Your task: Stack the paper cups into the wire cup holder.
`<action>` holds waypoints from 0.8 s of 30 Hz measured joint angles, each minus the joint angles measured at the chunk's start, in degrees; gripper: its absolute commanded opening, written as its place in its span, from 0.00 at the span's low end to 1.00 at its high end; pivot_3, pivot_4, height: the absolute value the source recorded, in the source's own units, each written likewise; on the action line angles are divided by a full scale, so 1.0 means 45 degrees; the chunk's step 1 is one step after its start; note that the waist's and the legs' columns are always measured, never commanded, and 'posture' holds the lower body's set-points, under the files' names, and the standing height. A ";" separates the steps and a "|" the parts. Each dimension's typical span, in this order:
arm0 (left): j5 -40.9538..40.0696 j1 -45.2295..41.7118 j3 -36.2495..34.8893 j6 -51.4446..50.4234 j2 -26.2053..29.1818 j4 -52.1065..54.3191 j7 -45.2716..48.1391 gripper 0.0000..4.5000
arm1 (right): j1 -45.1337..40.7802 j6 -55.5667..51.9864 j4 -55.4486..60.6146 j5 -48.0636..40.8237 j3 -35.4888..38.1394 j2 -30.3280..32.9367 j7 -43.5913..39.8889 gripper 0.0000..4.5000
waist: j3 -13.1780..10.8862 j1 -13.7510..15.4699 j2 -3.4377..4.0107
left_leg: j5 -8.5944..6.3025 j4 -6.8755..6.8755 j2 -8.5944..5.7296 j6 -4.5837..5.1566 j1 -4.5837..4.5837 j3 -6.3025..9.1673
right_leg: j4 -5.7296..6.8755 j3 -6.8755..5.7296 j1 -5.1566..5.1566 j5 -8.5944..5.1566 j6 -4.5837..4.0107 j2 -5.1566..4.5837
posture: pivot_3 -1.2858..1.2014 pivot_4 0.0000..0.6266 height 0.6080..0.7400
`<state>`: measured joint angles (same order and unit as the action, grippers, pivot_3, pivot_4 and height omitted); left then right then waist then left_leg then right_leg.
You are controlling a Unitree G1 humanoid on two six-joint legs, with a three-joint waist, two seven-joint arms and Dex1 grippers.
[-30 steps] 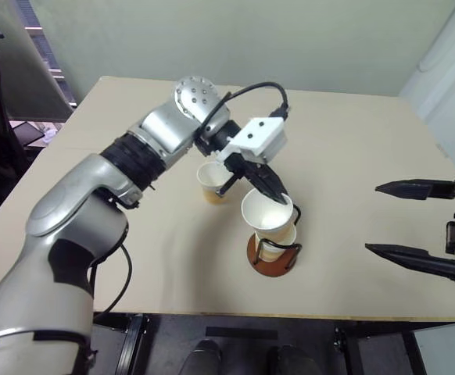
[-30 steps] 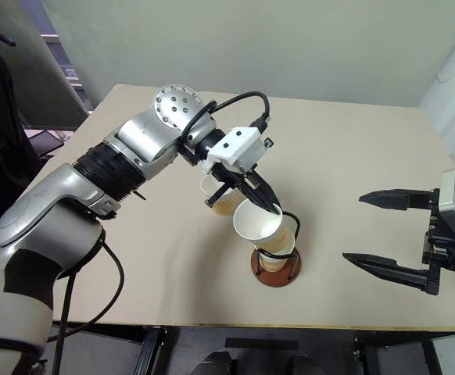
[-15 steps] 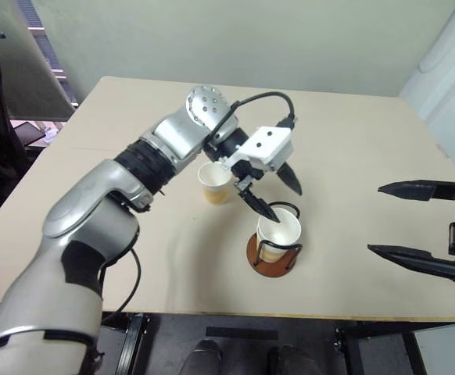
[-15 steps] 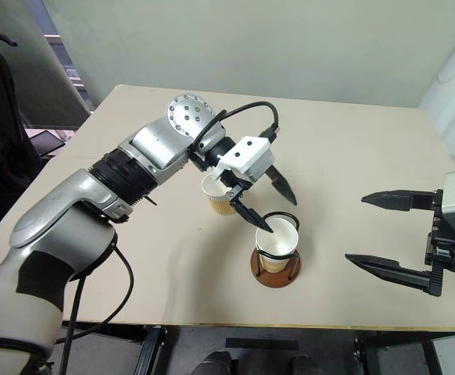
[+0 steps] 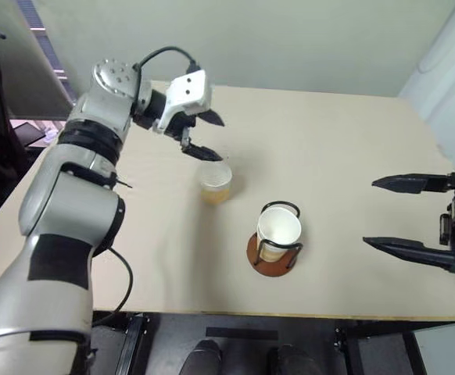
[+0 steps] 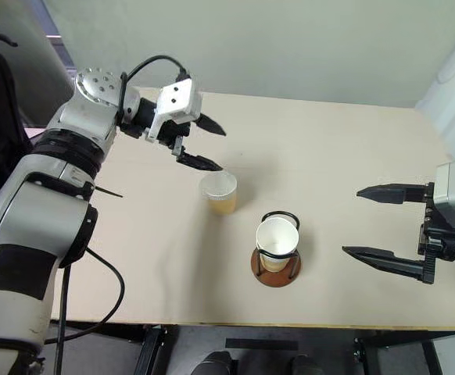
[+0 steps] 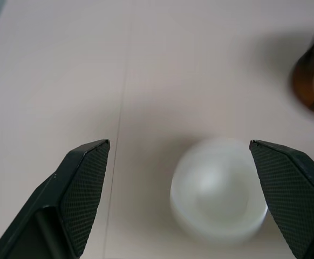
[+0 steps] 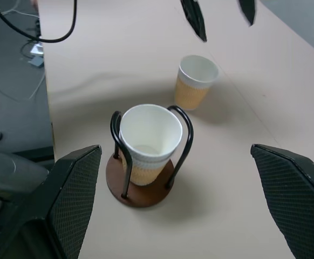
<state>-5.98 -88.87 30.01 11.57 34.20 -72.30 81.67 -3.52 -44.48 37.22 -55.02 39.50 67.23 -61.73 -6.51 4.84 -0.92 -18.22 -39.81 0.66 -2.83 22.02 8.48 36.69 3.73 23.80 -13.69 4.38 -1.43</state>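
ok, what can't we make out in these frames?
- How many cups are nested in the holder: the top cup hides what sits under it, in the head and right wrist views.
- Loose cup: blurred in the left wrist view, base hidden under its rim.
- Holder: cut off by the left wrist view's edge.

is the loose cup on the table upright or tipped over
Upright. The loose cup stands on its base on the table, round white mouth facing up, beside the wire cup holder and apart from it.
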 measured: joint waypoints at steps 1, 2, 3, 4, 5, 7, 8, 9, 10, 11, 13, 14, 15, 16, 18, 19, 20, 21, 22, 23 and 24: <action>0.0359 0.0000 -0.0124 0.0002 -0.0136 -0.0168 -0.0208 0.99 | -0.0021 0.0053 -0.0008 0.0041 -0.0077 0.0006 -0.0001 1.00 | 0.0000 0.0046 0.0001 | -0.0004 -0.0017 -0.0006 0.0005 0.0010 -0.0002 | -0.0001 -0.0002 -0.0002 -0.0001 0.0002 -0.0002 | 0.52 0.24 1.00; 0.0641 0.0008 -0.0191 0.0007 -0.0274 -0.0261 -0.0352 0.99 | -0.0033 0.0074 -0.0009 0.0049 -0.0092 0.0006 -0.0001 1.00 | 0.0000 0.0085 0.0000 | -0.0007 -0.0027 -0.0019 0.0011 0.0017 -0.0012 | -0.0003 -0.0005 -0.0001 -0.0003 0.0005 -0.0007 | 0.52 0.24 1.00; 0.0992 0.0035 -0.0278 0.0007 -0.0463 -0.0388 -0.0600 0.99 | -0.0048 0.0077 -0.0002 0.0050 -0.0093 0.0014 0.0000 1.00 | 0.0000 0.0100 0.0000 | -0.0009 -0.0031 -0.0025 0.0015 0.0023 -0.0009 | -0.0001 -0.0004 -0.0002 -0.0004 0.0009 -0.0018 | 0.52 0.24 1.00; 0.1272 0.0077 -0.0366 0.0002 -0.0596 -0.0457 -0.0811 0.99 | -0.0048 0.0077 0.0012 0.0049 -0.0091 0.0021 0.0001 1.00 | 0.0000 0.0105 0.0000 | -0.0011 -0.0035 -0.0037 0.0017 0.0023 -0.0029 | -0.0002 -0.0003 -0.0002 -0.0005 0.0011 -0.0021 | 0.52 0.24 1.00; 0.1539 0.0144 -0.0411 -0.0001 -0.0744 -0.0506 -0.1064 0.99 | -0.0046 0.0072 0.0035 0.0046 -0.0087 0.0026 0.0004 1.00 | -0.0002 0.0105 -0.0003 | -0.0012 -0.0037 -0.0040 0.0019 0.0023 -0.0040 | -0.0001 -0.0003 -0.0002 -0.0003 0.0017 -0.0027 | 0.52 0.24 1.00; 0.2063 0.0296 -0.0537 -0.0025 -0.0978 -0.0592 -0.1420 0.99 | 0.0002 0.0006 0.0138 0.0038 -0.0059 0.0029 0.0049 1.00 | -0.0002 0.0095 -0.0002 | -0.0012 -0.0038 -0.0043 0.0020 0.0020 -0.0076 | -0.0003 -0.0005 -0.0002 -0.0005 0.0026 -0.0026 | 0.52 0.24 1.00; 0.2309 0.0404 -0.0575 -0.0040 -0.1053 -0.0636 -0.1549 0.99 | 0.0051 -0.0060 0.0233 0.0033 -0.0045 0.0029 0.0080 1.00 | -0.0002 0.0089 -0.0002 | -0.0012 -0.0038 -0.0045 0.0020 0.0016 -0.0092 | -0.0001 -0.0001 -0.0001 -0.0006 0.0027 -0.0023 | 0.52 0.24 1.00; 0.2498 0.0484 -0.0631 -0.0061 -0.1120 -0.0706 -0.1620 0.99 | 0.0084 -0.0150 0.0324 0.0019 -0.0017 0.0029 0.0109 1.00 | -0.0002 0.0089 -0.0002 | -0.0013 -0.0038 -0.0036 0.0021 0.0012 -0.0096 | 0.0000 0.0010 -0.0001 -0.0006 0.0028 -0.0024 | 0.52 0.24 1.00; 0.2706 0.0591 -0.0664 -0.0081 -0.1166 -0.0727 -0.1710 0.99 | 0.0101 -0.0226 0.0378 0.0005 0.0010 0.0029 0.0130 1.00 | -0.0002 0.0085 -0.0002 | -0.0013 -0.0038 -0.0070 0.0021 0.0006 -0.0122 | 0.0001 -0.0005 -0.0002 -0.0007 0.0030 -0.0005 | 0.52 0.24 1.00; 0.2906 0.0661 -0.0672 -0.0101 -0.1214 -0.0800 -0.1867 0.99 | 0.0119 -0.0291 0.0422 -0.0008 0.0072 0.0029 0.0174 1.00 | -0.0003 0.0084 -0.0003 | -0.0013 -0.0038 -0.0046 0.0021 0.0004 -0.0125 | 0.0003 0.0007 0.0000 -0.0007 0.0031 -0.0010 | 0.52 0.24 1.00; 0.3392 0.0828 -0.0681 -0.0154 -0.1289 -0.0913 -0.2310 0.99 | 0.0154 -0.0460 0.0474 -0.0068 0.0254 0.0029 0.0282 1.00 | -0.0003 0.0083 -0.0003 | -0.0017 -0.0041 -0.0064 0.0029 -0.0008 -0.0151 | 0.0008 -0.0001 -0.0001 -0.0011 0.0041 -0.0007 | 0.52 0.24 1.00; 0.3581 0.0912 -0.0703 -0.0194 -0.1348 -0.0958 -0.2510 0.99 | 0.0204 -0.0545 0.0533 -0.0120 0.0403 0.0029 0.0316 1.00 | -0.0003 0.0086 -0.0003 | -0.0019 -0.0042 -0.0037 0.0033 -0.0009 -0.0154 | 0.0012 0.0019 0.0000 -0.0013 0.0048 -0.0016 | 0.52 0.24 1.00; 0.3776 0.0989 -0.0738 -0.0266 -0.1415 -0.0984 -0.2724 0.99 | 0.0216 -0.0656 0.0585 -0.0221 0.0556 0.0029 0.0339 1.00 | -0.0003 0.0087 -0.0003 | -0.0020 -0.0045 -0.0042 0.0036 -0.0010 -0.0153 | 0.0012 0.0022 -0.0001 -0.0015 0.0054 -0.0019 | 0.52 0.24 1.00; 0.3915 0.1035 -0.0766 -0.0345 -0.1470 -0.1000 -0.2874 0.99 | 0.0229 -0.0729 0.0651 -0.0264 0.0672 0.0029 0.0346 1.00 | -0.0004 0.0088 -0.0005 | -0.0022 -0.0047 -0.0061 0.0039 -0.0010 -0.0167 | 0.0010 0.0008 0.0000 -0.0014 0.0058 -0.0012 | 0.52 0.24 1.00; 0.4107 0.1071 -0.0977 -0.0441 -0.1590 -0.1011 -0.2999 0.91 | 0.0374 -0.0897 0.0813 -0.0370 0.0975 0.0029 0.0347 1.00 | -0.0005 0.0089 -0.0007 | -0.0025 -0.0050 -0.0052 0.0043 -0.0010 -0.0169 | 0.0007 0.0009 0.0001 -0.0016 0.0067 -0.0016 | 0.52 0.24 1.00; 0.4190 0.1070 -0.1044 -0.0461 -0.1635 -0.1010 -0.3031 0.86 | 0.0413 -0.0965 0.0849 -0.0389 0.1090 0.0029 0.0347 1.00 | -0.0005 0.0088 -0.0007 | -0.0026 -0.0050 -0.0062 0.0045 -0.0014 -0.0183 | 0.0009 0.0006 0.0001 -0.0018 0.0070 -0.0013 | 0.52 0.24 1.00; 0.4250 0.1071 -0.1126 -0.0473 -0.1680 -0.1010 -0.3066 0.78 | 0.0461 -0.1045 0.0914 -0.0451 0.1204 0.0029 0.0347 1.00 | -0.0005 0.0088 -0.0007 | -0.0027 -0.0050 -0.0055 0.0047 -0.0016 -0.0183 | 0.0008 0.0013 0.0002 -0.0018 0.0072 -0.0015 | 0.52 0.24 1.00; 0.4271 0.1070 -0.1180 -0.0477 -0.1719 -0.1010 -0.3078 0.71 | 0.0499 -0.1089 0.0948 -0.0479 0.1273 0.0029 0.0346 1.00 | -0.0005 0.0087 -0.0007 | -0.0028 -0.0050 -0.0077 0.0049 -0.0017 -0.0191 | 0.0008 0.0017 0.0002 -0.0018 0.0072 -0.0016 | 0.52 0.24 1.00; 0.4320 0.1071 -0.1256 -0.0477 -0.1767 -0.1010 -0.3068 0.62 | 0.0562 -0.1143 0.0986 -0.0486 0.1385 0.0029 0.0347 1.00 | -0.0005 0.0086 -0.0007 | -0.0028 -0.0050 -0.0074 0.0050 -0.0017 -0.0197 | 0.0009 0.0014 0.0002 -0.0018 0.0072 -0.0013 | 0.52 0.24 1.00; 0.4374 0.1071 -0.1379 -0.0478 -0.1805 -0.1010 -0.3022 0.55 | 0.0613 -0.1183 0.1016 -0.0488 0.1494 0.0029 0.0346 1.00 | -0.0005 0.0086 -0.0007 | -0.0029 -0.0050 -0.0064 0.0050 -0.0019 -0.0192 | 0.0009 0.0022 0.0003 -0.0018 0.0073 -0.0016 | 0.52 0.24 1.00; 0.4396 0.1070 -0.1496 -0.0477 -0.1827 -0.1009 -0.2959 0.46 | 0.0646 -0.1203 0.1031 -0.0488 0.1543 0.0029 0.0346 1.00 | -0.0006 0.0086 -0.0007 | -0.0029 -0.0050 -0.0074 0.0051 -0.0021 -0.0196 | 0.0010 0.0027 0.0004 -0.0018 0.0073 -0.0015 | 0.52 0.24 1.00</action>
<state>13.80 -84.06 23.28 9.42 25.98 -76.84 68.35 -0.61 -49.89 41.86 -57.22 46.44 67.36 -60.17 -6.54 5.23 -0.95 -18.35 -40.04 0.33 -2.60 21.93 7.60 36.73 3.85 23.81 -13.77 4.71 -1.50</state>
